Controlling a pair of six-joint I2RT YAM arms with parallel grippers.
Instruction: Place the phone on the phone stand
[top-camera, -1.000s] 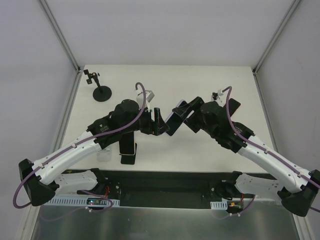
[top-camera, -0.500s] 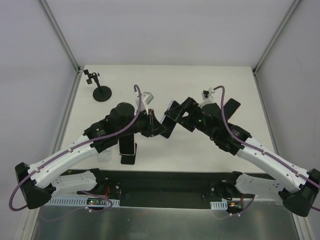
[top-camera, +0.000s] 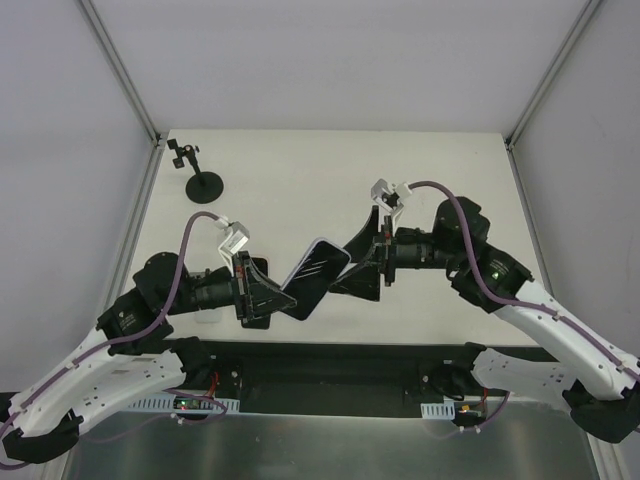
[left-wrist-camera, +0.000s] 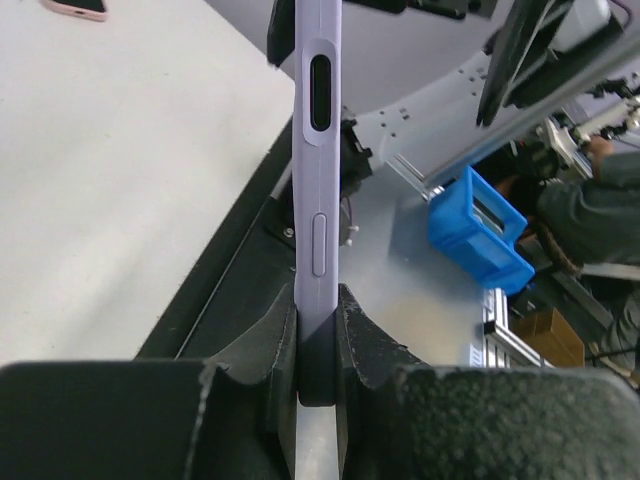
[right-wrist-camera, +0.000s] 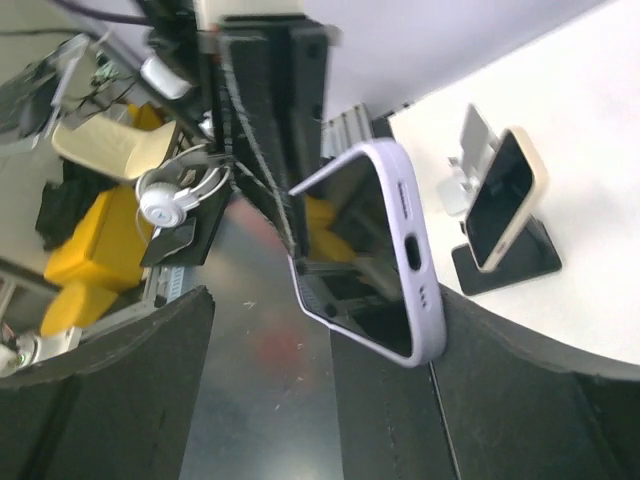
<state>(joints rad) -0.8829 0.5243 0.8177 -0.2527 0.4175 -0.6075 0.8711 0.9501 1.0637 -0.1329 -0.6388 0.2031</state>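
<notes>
The lavender phone (top-camera: 318, 268) hangs in the air above the near middle of the table. My left gripper (top-camera: 285, 300) is shut on its lower end. In the left wrist view the phone (left-wrist-camera: 318, 150) stands edge-on, pinched between my left gripper's (left-wrist-camera: 318, 300) two pads. My right gripper (top-camera: 340, 268) is open, its fingers spread around the phone's other end. In the right wrist view the phone (right-wrist-camera: 385, 250) sits between those wide-open fingers, its corner close to the right one (right-wrist-camera: 520, 390). A black phone stand (top-camera: 205, 187) with a round base stands at the far left.
A small desk stand (right-wrist-camera: 505, 265) holding a cream-edged phone (right-wrist-camera: 500, 205) sits on the table near the left arm. A pink phone (left-wrist-camera: 75, 8) lies farther off. The table's front edge and the black base rail (top-camera: 330, 365) are just below the grippers.
My left gripper has shut on the lavender phone and drawn it back toward the near left. My right gripper has opened and let go of it.
</notes>
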